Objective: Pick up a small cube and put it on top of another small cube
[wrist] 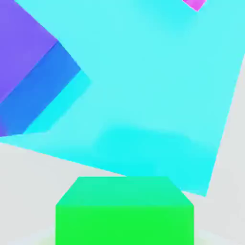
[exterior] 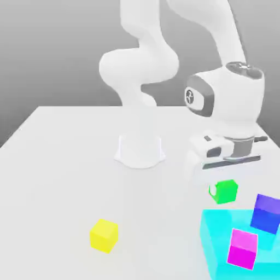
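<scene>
White table, plain grey backdrop, small bright-green cube lifted, probably pinched by the jaws, beside cyan block.

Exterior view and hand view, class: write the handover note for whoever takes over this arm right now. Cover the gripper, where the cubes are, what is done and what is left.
Gripper: shut on the small green cube, which hangs just off the table beside the cyan block.
Other cubes: the yellow cube sits alone on the table toward the exterior view's left. The magenta cube and the blue cube rest on the cyan block.
Done: green cube grasped and lifted.
Left: carry it over another small cube, probably the yellow one, set it on top, let go.
</scene>
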Controlling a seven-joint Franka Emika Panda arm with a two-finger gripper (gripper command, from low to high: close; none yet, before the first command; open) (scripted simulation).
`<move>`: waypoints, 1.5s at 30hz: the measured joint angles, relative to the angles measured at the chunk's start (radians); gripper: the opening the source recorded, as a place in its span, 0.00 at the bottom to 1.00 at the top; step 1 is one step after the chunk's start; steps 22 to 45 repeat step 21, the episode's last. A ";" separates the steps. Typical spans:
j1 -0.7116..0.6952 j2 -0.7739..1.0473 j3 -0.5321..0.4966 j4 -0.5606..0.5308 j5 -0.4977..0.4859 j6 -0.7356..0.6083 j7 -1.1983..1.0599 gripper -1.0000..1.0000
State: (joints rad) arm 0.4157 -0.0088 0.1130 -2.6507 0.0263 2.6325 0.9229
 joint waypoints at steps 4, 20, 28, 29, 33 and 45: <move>0.032 0.004 -0.035 0.100 0.015 -0.098 -0.136 0.00; 0.074 0.111 -0.008 0.243 -0.040 -0.125 -0.298 1.00; 0.074 0.111 -0.008 0.243 -0.040 -0.125 -0.298 1.00; 0.074 0.111 -0.008 0.243 -0.040 -0.125 -0.298 1.00; 0.074 0.111 -0.008 0.243 -0.040 -0.125 -0.298 1.00; 0.074 0.111 -0.008 0.243 -0.040 -0.125 -0.298 1.00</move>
